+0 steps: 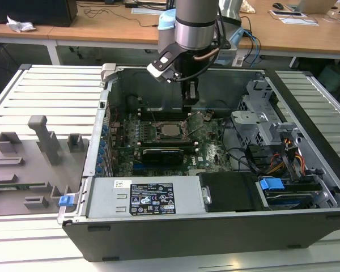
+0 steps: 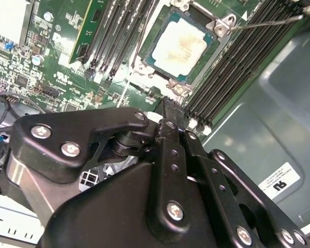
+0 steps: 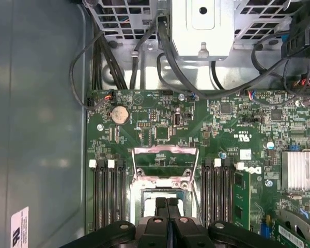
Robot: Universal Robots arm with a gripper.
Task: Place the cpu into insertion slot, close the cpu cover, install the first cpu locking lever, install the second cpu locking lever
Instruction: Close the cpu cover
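The cpu (image 2: pixel 178 46), a flat silver square with a brownish smear, lies in the insertion slot (image 1: pixel 171 129) on the green board. In the first wrist view the cpu cover (image 3: pixel 165 151), a thin silver frame, is swung back off the slot (image 3: pixel 144 194) and lies open beyond it. A thin wire locking lever (image 2: pixel 263 20) sticks out free beside the socket. My gripper (image 1: pixel 190 107) hangs just above the far side of the socket, over the open cover. Its black fingers are shut together with nothing between them in both wrist views (image 3: pixel 167 205) (image 2: pixel 168 103).
Long black memory slots (image 3: pixel 108 196) flank the socket on both sides. A black expansion card (image 1: pixel 161 153) lies in front of it. A metal drive cage (image 1: pixel 260 119) with cables (image 3: pixel 165 67) stands at the exterior view's right, a power supply (image 1: pixel 141 198) in front, a grey fixture plate (image 1: pixel 28 164) outside.
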